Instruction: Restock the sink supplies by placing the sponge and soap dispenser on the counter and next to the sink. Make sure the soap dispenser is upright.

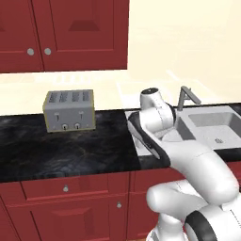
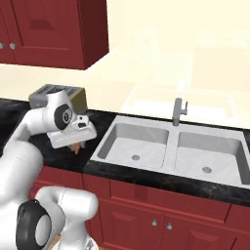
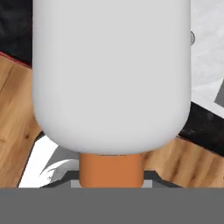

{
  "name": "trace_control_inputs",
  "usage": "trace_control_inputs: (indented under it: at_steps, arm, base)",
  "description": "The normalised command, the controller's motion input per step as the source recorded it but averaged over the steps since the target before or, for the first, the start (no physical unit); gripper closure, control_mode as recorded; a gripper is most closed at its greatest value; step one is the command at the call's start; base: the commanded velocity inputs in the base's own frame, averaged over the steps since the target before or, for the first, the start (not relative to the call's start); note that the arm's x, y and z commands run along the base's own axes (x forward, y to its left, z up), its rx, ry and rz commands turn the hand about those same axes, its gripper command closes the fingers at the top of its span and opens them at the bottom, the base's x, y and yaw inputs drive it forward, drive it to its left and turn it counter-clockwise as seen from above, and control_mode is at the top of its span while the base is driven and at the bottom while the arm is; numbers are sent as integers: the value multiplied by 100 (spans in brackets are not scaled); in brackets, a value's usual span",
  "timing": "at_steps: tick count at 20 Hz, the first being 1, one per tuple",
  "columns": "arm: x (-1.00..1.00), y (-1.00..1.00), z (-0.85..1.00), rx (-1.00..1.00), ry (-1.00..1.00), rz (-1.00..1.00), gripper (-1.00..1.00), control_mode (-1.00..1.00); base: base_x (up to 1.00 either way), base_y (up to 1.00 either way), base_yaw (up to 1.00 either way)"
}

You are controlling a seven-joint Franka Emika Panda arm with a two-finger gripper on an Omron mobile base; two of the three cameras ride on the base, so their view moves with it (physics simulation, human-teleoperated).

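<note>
The soap dispenser (image 3: 111, 74) looms close in the hand view, its white rounded body pointing away from the camera. Its orange-brown pump top (image 3: 111, 168) sits down at my gripper (image 3: 111, 183), which is shut on the pump. From the right base, a bit of orange (image 2: 77, 147) shows under my hand, over the black counter (image 2: 146, 173) just left of the sink (image 2: 117, 128). The sink's right basin (image 1: 214, 127) also shows past my arm. The sponge is out of view.
A silver four-slot toaster (image 1: 69, 110) stands at the back of the counter (image 1: 70, 150), left of my arm. The grey tap (image 2: 179, 111) rises behind the sink's divider. Red cabinets hang above and run below. Wood floor (image 3: 15, 113) shows in the hand view.
</note>
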Motion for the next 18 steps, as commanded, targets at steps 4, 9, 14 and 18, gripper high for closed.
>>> trace_control_inputs:
  at_steps: [4, 9, 14, 18]
  arm:
    - [60, 55, 0, -21, 31, 14, 100, -100]
    - [35, 12, -9, -24, 9, 18, 100, -100]
    - [10, -5, -35, -30, 0, 28, 100, -100]
    - [8, -9, -32, -27, -2, 32, 100, -100]
  base:
    - [0, 0, 0]
    - [0, 0, 0]
    - [0, 0, 0]
    - [0, 0, 0]
